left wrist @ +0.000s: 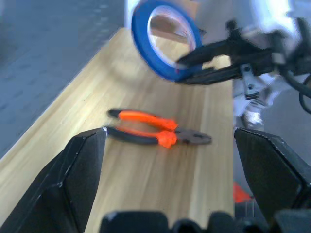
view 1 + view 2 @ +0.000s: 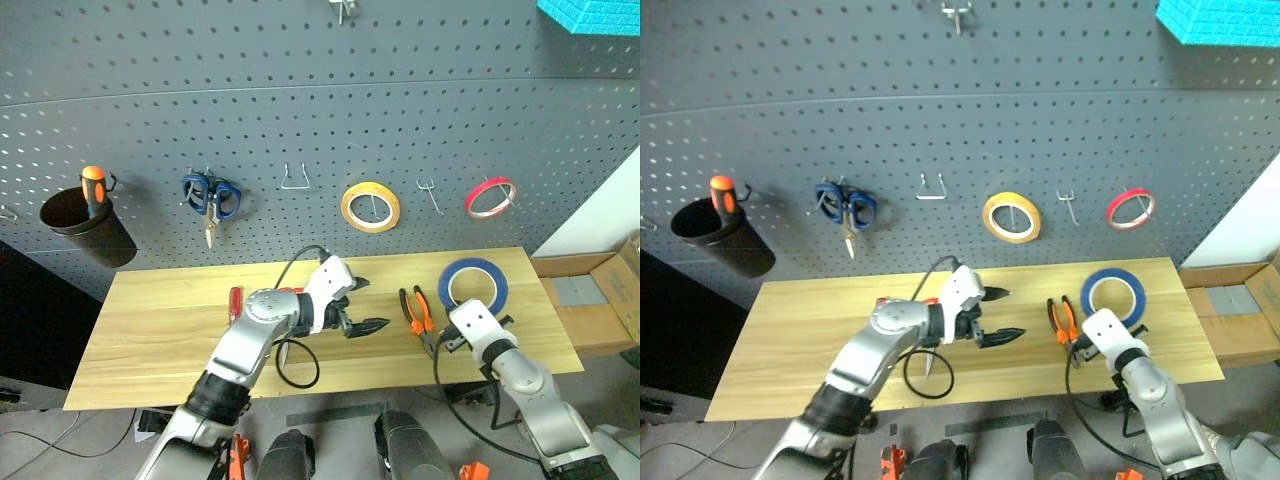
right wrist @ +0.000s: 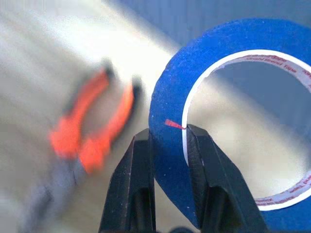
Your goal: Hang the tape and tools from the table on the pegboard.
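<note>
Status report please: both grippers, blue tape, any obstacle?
Right gripper shut on thin blue tape ring, lifted upright. Left gripper open, empty. Orange-and-black pliers lie beside it on the table; path clear.

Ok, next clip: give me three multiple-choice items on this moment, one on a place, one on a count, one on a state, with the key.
1. Where do the pliers lie?
A. on the table
B. hung on the pegboard
C. in the black cup

2. How many rings of tape hang on the pegboard?
A. none
B. two
C. four

3. What is the right gripper doing?
A. standing open over the pliers
B. pinching the blue tape
C. holding the scissors

Key:
1 A, they lie flat on the wood between the two arms.
2 B, the yellow tape and the red tape hang on hooks.
3 B, its fingers clamp the ring's wall, one outside and one inside, while the left gripper stands open and empty.
</note>
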